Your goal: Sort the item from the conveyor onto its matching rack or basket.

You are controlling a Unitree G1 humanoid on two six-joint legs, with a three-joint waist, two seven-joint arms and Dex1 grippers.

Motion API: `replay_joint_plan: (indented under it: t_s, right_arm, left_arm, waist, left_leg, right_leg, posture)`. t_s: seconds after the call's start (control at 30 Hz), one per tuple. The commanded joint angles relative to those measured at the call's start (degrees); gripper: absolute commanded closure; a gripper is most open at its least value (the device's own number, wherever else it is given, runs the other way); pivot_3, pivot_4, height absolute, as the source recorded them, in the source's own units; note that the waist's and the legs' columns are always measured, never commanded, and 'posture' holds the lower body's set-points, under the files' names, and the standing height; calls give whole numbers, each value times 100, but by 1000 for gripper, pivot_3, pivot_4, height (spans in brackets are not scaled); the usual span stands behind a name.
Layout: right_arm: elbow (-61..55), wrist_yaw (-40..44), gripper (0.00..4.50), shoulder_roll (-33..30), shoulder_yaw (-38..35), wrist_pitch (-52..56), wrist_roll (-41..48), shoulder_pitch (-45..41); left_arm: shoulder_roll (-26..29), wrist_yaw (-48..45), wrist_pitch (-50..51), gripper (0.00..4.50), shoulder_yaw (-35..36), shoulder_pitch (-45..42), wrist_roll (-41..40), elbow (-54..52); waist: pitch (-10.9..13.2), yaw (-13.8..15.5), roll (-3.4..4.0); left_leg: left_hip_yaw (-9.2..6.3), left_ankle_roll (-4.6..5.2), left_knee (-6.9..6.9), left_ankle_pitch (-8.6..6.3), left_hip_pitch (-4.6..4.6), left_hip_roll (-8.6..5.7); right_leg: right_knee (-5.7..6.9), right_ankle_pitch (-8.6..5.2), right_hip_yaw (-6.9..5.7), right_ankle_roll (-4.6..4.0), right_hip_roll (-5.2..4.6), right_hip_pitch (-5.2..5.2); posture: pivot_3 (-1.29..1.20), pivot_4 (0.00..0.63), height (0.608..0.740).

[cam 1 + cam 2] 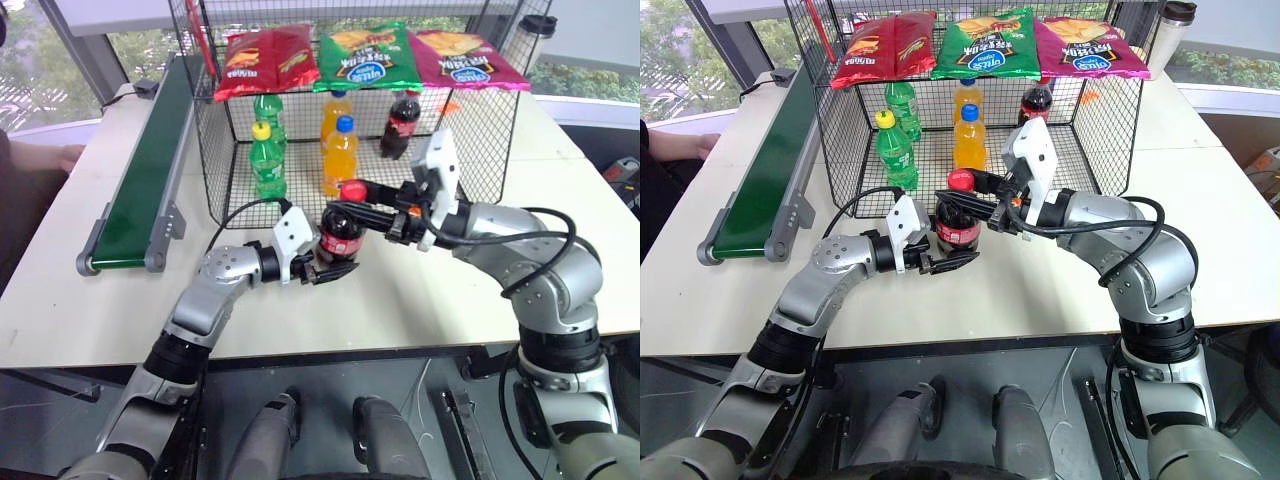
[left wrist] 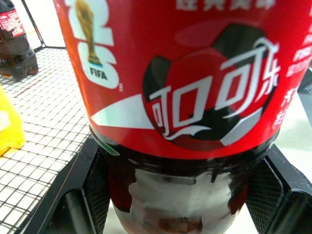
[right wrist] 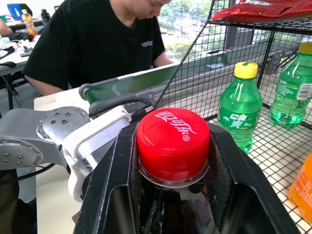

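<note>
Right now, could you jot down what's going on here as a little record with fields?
held item: cola bottle, upright, in front of the cage
left end effector: shut on the bottle's lower body
right end effector: shut around the bottle's neck, under the red cap
conveyor: bare green belt on the robot's left
wire cage: holds green, orange and cola bottles inside
cage top: three chip bags, red, green, magenta
person: seated beyond the conveyor
</note>
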Motion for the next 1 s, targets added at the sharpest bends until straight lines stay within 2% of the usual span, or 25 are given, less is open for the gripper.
replay_joint_plan:
  t_s: [0.03,0.27,0.37,0.77,1.0]
  right_arm:
    - [-33,3,3362,-41,-56,-106,-18,38]
    - [34,-75,3362,-20,-109,-144,-25,-5]
    - [50,-98,3362,-19,-127,-153,-32,-19]
    - [380,-474,3362,12,-263,-250,-277,-208]
    - [1593,-968,3362,-141,-504,-781,-1089,-807]
  left_arm:
    - [-78,39,-50,1543,219,-186,-132,-225]
    - [-92,34,72,1543,243,-172,-139,-199]
    - [-42,-115,166,82,241,-141,-240,-223]
    - [307,95,433,32,497,450,-255,-664]
    - [293,821,377,32,845,1202,-101,-959]
  waist:
    - [0,1,0]
    - [0,1,0]
    - [0,1,0]
    - [0,-4,0]
    - [0,3,0]
  left_leg:
    - [0,0,0,0,0,0]
    - [0,2,3,1,1,0]
    - [0,2,4,1,2,0]
    - [0,2,5,2,5,0]
    - [1,0,7,1,6,0]
  right_leg:
    - [0,0,0,0,0,0]
    - [6,0,0,0,1,0]
    - [7,0,0,0,1,0]
    - [13,0,1,-1,0,0]
    - [16,0,2,-2,0,0]
  posture:
    - [0,150,738]
    - [0,150,738]
    - [0,150,738]
    - [0,150,738]
    - [0,150,738]
